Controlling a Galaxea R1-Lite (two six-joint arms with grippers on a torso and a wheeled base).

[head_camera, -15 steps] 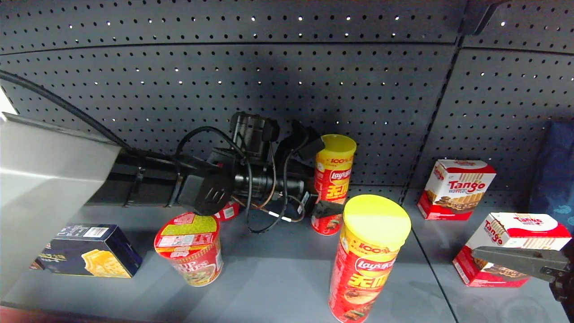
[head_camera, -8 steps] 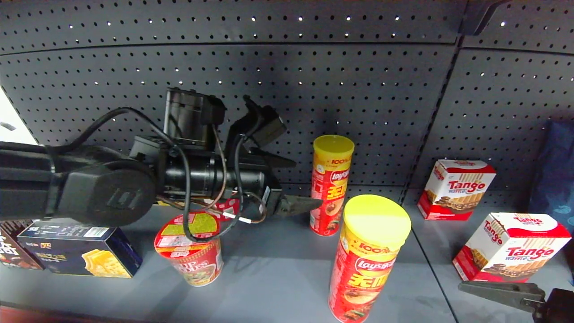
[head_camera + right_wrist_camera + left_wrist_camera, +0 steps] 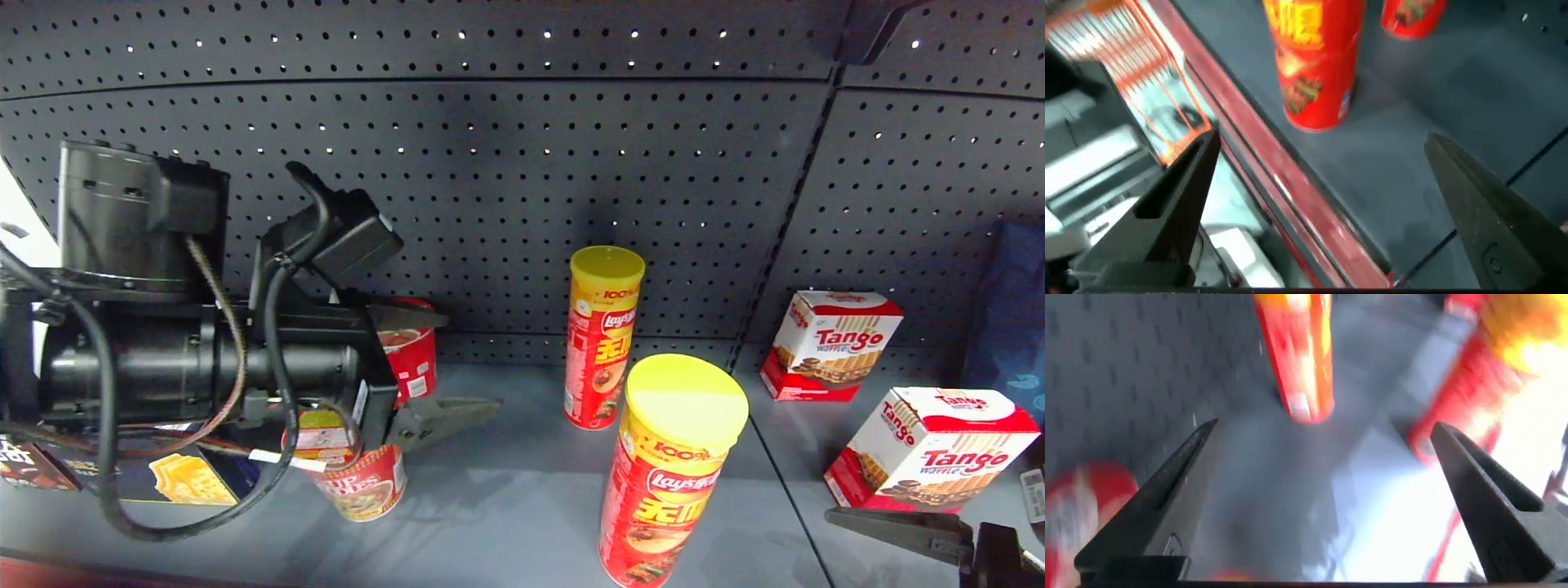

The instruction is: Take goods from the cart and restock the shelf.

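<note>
Hovering above shelf, left tool spread empty, rear chip can standing apart beyond its tips

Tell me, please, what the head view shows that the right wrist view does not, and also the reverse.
Head view, not right wrist view: the open left gripper, a front cup noodle, a back cup noodle, a dark box, a far wafer box, a near wafer box and the pegboard wall.
Right wrist view, not head view: past the shelf's red edge, an orange wire frame, probably the cart.
Both: the front chip can, the rear chip can, the grey shelf board and the open right gripper.
</note>
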